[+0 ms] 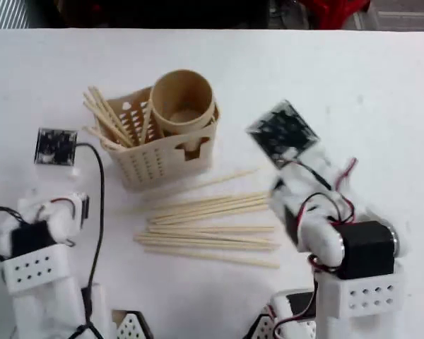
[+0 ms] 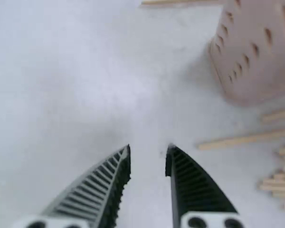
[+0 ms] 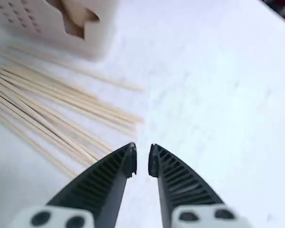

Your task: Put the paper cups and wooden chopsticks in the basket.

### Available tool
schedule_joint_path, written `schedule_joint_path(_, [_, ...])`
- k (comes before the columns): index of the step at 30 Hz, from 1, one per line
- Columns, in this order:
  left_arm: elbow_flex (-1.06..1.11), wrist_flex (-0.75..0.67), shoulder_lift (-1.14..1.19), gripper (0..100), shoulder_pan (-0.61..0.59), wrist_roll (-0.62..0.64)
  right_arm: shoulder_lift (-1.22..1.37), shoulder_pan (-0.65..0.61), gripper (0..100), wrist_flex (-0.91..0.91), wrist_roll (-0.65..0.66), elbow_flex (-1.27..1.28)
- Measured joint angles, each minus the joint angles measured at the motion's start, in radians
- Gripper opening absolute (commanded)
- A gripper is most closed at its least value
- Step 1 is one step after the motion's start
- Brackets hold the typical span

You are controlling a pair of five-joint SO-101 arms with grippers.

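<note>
Left gripper [image 2: 148, 154] slightly parted and empty, right gripper [image 3: 142, 159] barely parted, empty, pale wooden chopsticks [image 1: 212, 233] loose on table [image 1: 353, 85] beside perforated cream basket [image 1: 155, 166], tan paper cup [image 1: 182, 99] and more sticks inside

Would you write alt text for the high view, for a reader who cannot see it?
A cream perforated plastic basket holds a tan paper cup and several wooden chopsticks; more chopsticks lie loose on the white table between the left arm and right arm.
</note>
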Motion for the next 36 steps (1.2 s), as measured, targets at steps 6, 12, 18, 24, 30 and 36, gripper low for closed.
schedule_joint_path(6, [-0.442,0.505,0.000,14,0.000,-0.233,-0.230,0.238,1.7,-0.126,0.005,0.427])
schedule_joint_path(12, [-0.623,0.683,0.034,14,0.132,-0.288,-0.428,0.440,1.7,-0.224,0.129,0.735])
schedule_joint_path(18, [-0.563,0.686,0.140,14,0.489,-0.302,-0.368,0.526,1.7,-0.295,0.184,0.839])
schedule_joint_path(24, [-0.549,0.577,0.269,14,0.864,-0.140,-0.304,0.545,1.7,-0.397,0.183,0.936])
schedule_joint_path(30, [-0.508,0.345,0.517,14,0.924,-0.129,-0.308,0.551,1.7,-0.617,0.150,1.186])
schedule_joint_path(36, [-0.460,0.097,0.767,14,0.927,-0.147,-0.420,0.615,1.7,-0.624,0.160,1.250])
